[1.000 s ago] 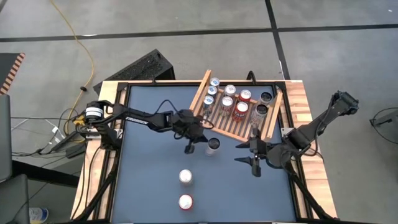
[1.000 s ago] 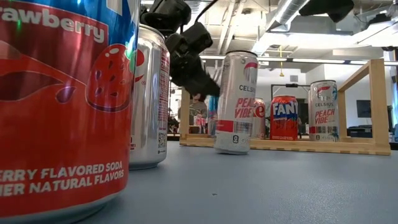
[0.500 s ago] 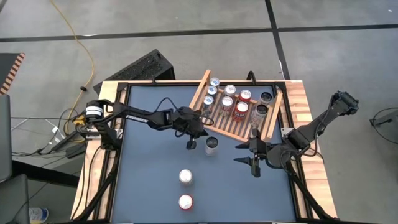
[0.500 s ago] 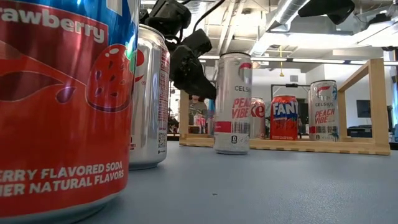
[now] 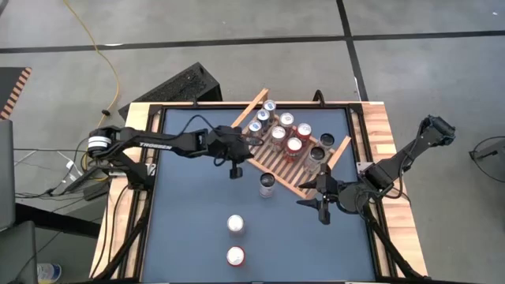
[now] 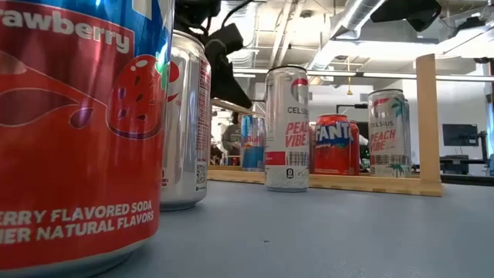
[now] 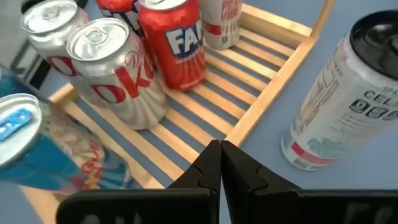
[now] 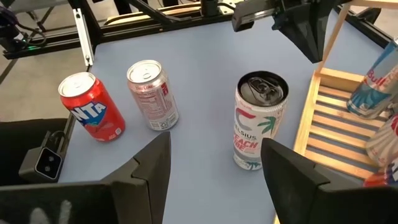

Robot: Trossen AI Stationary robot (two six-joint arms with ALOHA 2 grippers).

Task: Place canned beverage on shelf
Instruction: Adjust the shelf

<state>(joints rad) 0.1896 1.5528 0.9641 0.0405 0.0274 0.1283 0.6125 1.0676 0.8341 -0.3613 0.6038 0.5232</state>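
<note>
Light wooden shelf has swung clockwise since a second ago, pushed by the left gripper, shut and empty, at its nine-o'clock edge. Celsius can stands outside, unplaced. Right gripper waits half-open, empty.

Behind the strawberry soda can, cut off by the frame, my left claw is half hidden.

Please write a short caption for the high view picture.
Left tool, shut, beside the rotated shelf; one can stands just outside it.
</note>
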